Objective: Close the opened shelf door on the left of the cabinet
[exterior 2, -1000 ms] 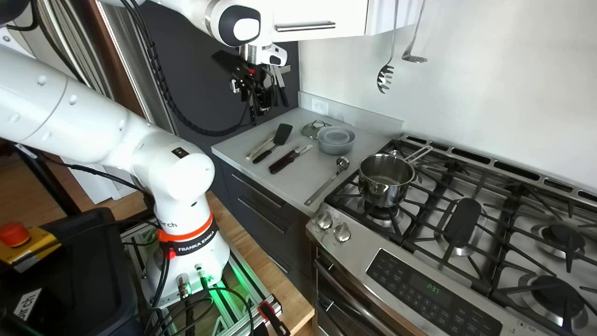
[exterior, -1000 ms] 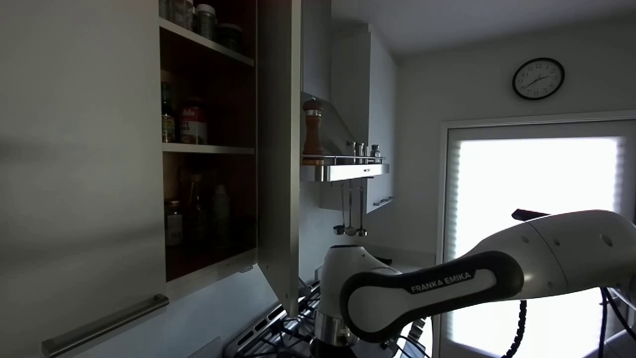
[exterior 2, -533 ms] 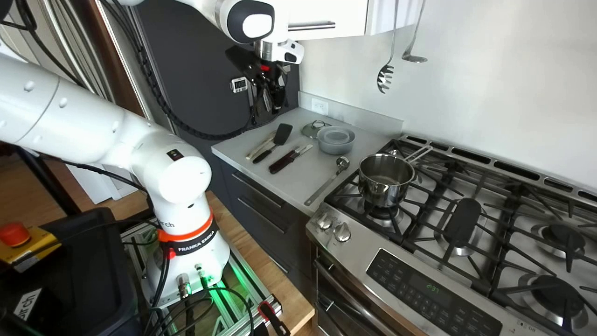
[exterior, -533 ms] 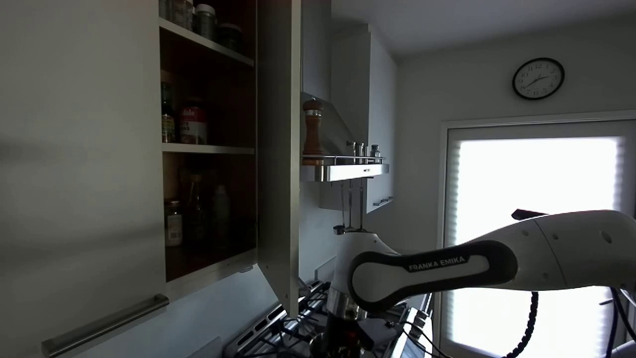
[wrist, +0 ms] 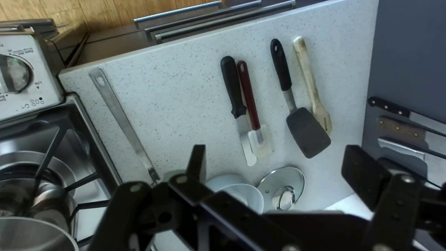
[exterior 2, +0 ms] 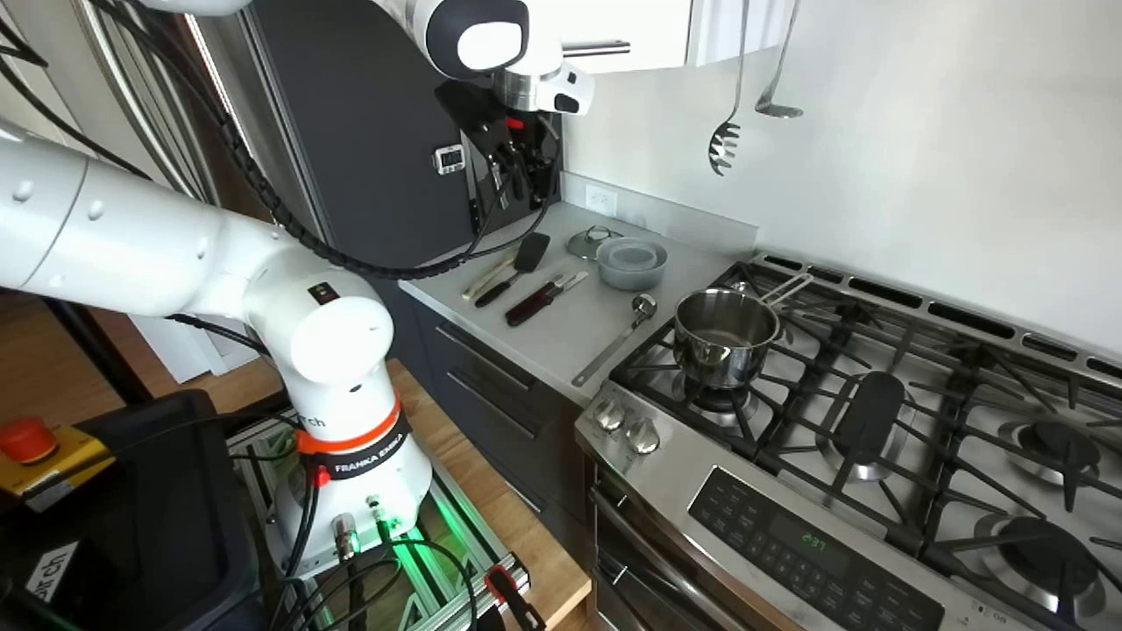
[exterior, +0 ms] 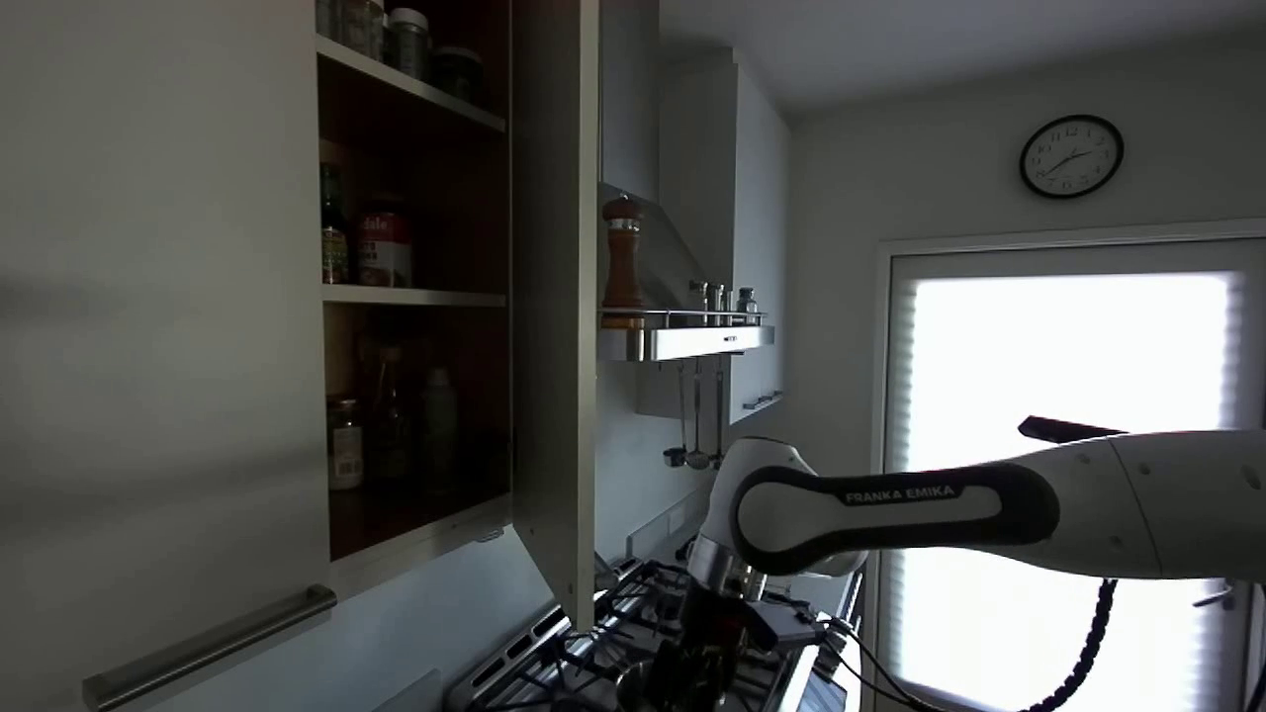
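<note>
One shelf door stands wide open along the right edge of the cabinet in an exterior view. The hand, unclenched and spread wide, hangs above the surface, where a dark spatula and a lid lie.

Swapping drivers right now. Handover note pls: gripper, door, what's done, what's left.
Gripper: open, holding nothing, over the counter, apart from the door.
Shelf door: wide open; in an exterior view it swings out from the right edge of the opening in the cabinet, shelves exposed.
Done: no part of the closing shows as done.
Left: the whole close. Likely best: bring the gripper to the door's outer face and push it toward the opening until flush.
</note>
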